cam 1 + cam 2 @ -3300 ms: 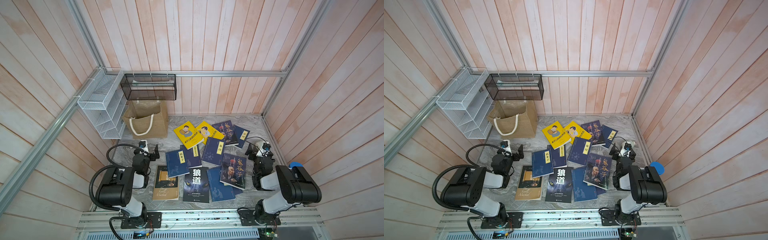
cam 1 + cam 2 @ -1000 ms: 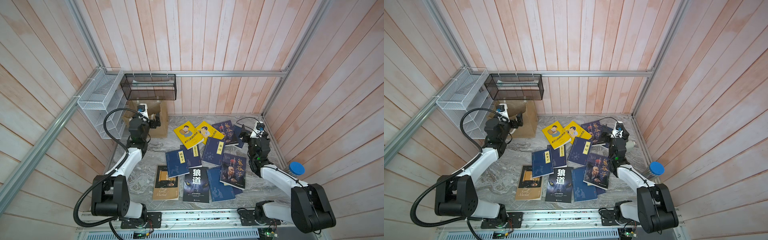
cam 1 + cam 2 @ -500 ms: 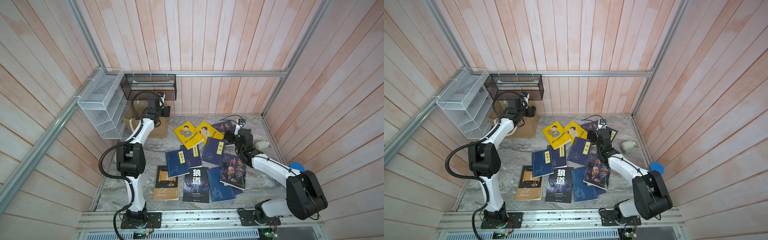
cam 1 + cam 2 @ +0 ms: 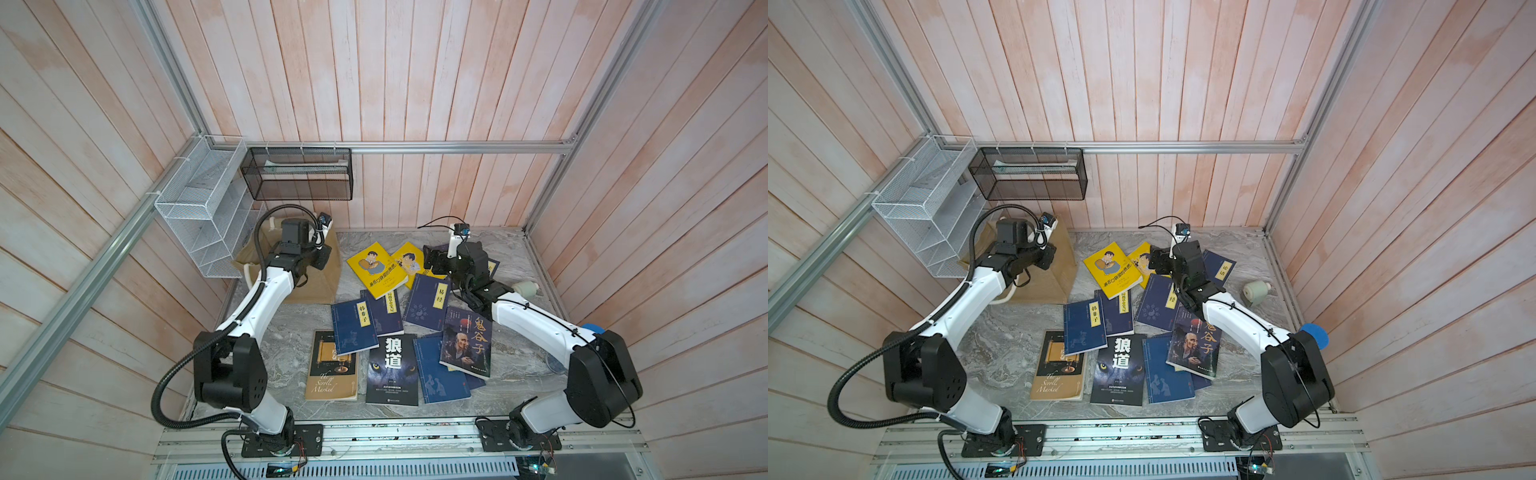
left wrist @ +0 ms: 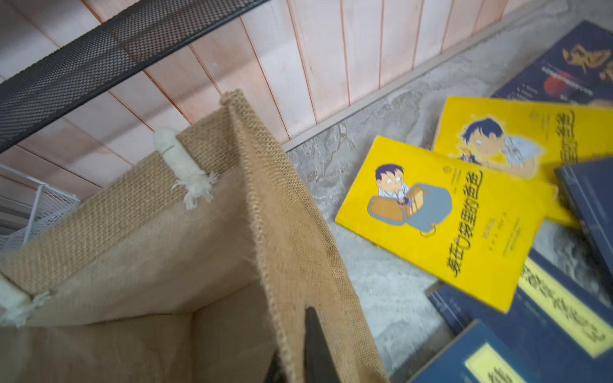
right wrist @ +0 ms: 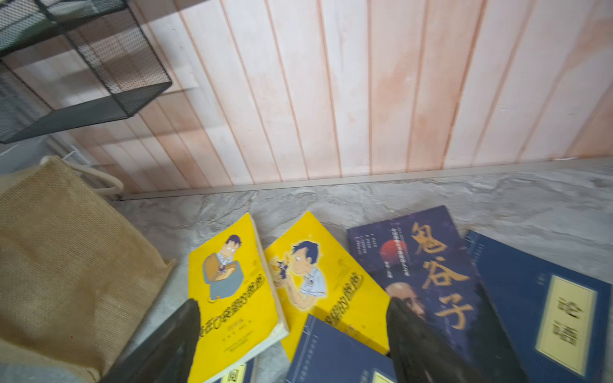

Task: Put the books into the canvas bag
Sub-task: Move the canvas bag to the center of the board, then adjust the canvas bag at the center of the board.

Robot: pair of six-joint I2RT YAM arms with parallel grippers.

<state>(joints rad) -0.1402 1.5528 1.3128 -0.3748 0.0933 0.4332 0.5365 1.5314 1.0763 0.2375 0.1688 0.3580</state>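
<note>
Many books (image 4: 392, 365) flat, L claw (image 5: 293, 351) pinching canvas bag (image 5: 298, 232) rim

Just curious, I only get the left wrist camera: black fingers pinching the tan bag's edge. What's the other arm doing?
Observer: The right gripper hangs open over the yellow books.
Operator: Any books further out?
Observer: A black wolf-eye book lies flat at the front of the table, beside a tan book.
Operator: Anything besides books?
Observer: A small pale roll lies by the wall on the right arm's side.
</note>
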